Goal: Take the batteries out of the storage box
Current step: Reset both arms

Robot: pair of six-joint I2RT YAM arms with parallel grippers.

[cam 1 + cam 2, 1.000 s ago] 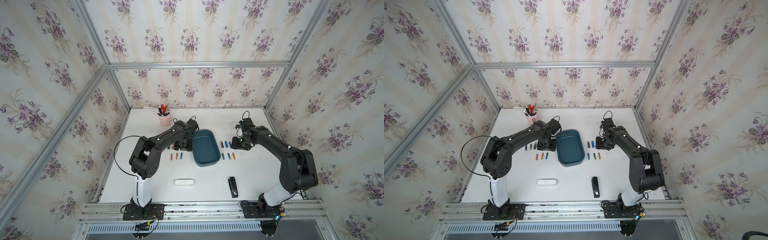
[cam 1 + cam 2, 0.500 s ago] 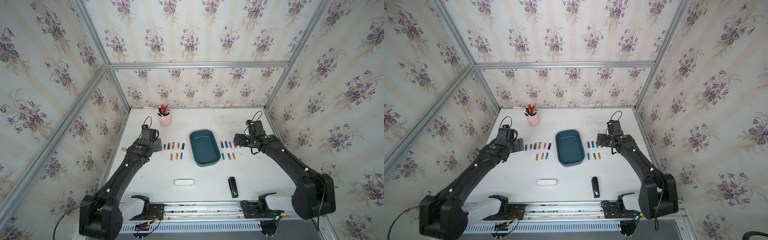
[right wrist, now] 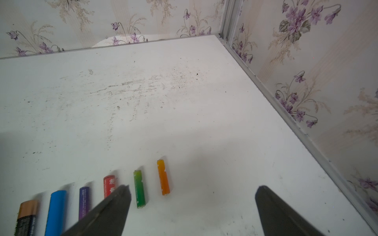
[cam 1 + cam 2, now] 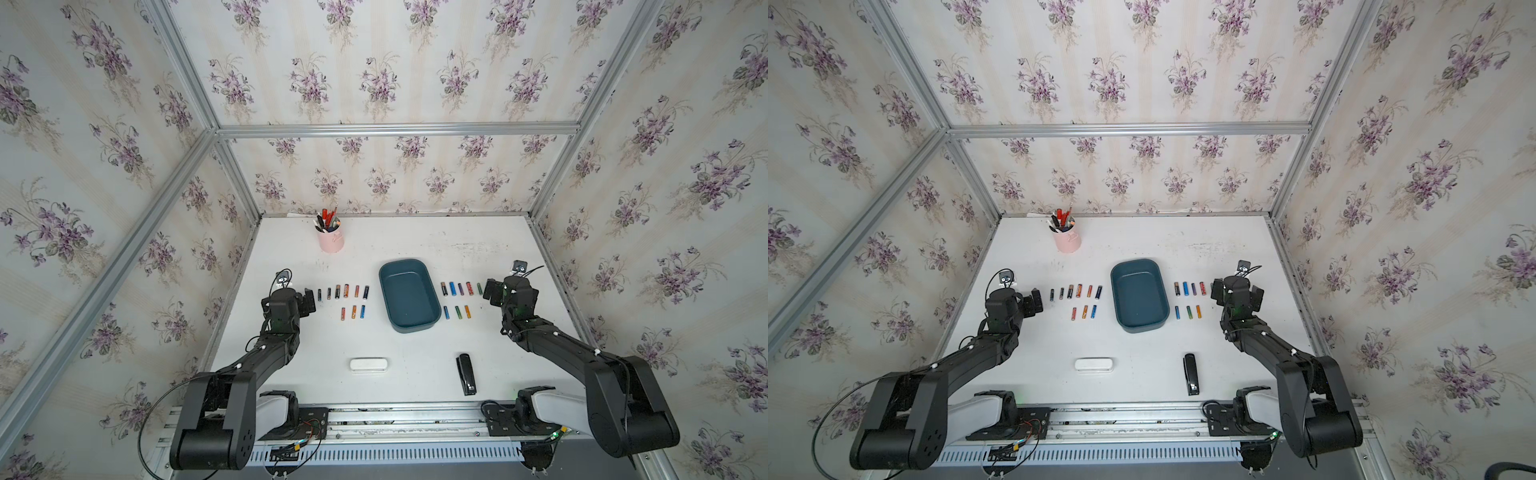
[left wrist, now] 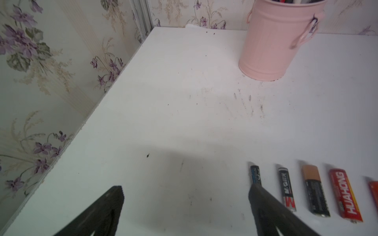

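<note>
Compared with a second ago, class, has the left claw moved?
Yes. The left claw was beside the storage box; it has drawn away toward the left wall, now past the outer end of the battery row.

The storage box (image 4: 409,297) is seen to be of smooth dark teal plastic with a soft sheen. The worktop (image 4: 415,241) is shown as a matt white board, scuffed and flecked with grey marks. The pink cup (image 5: 272,40) appears as ribbed painted metal, satin in finish. The batteries (image 5: 345,194) are wrapped in glossy printed film. The fingers (image 5: 266,206) of the left tool (image 5: 185,189) are matt black, faintly grainy. The frame rails (image 4: 395,129) are of brushed metal, and the walls (image 4: 374,62) are covered in matt flowered paper
</note>
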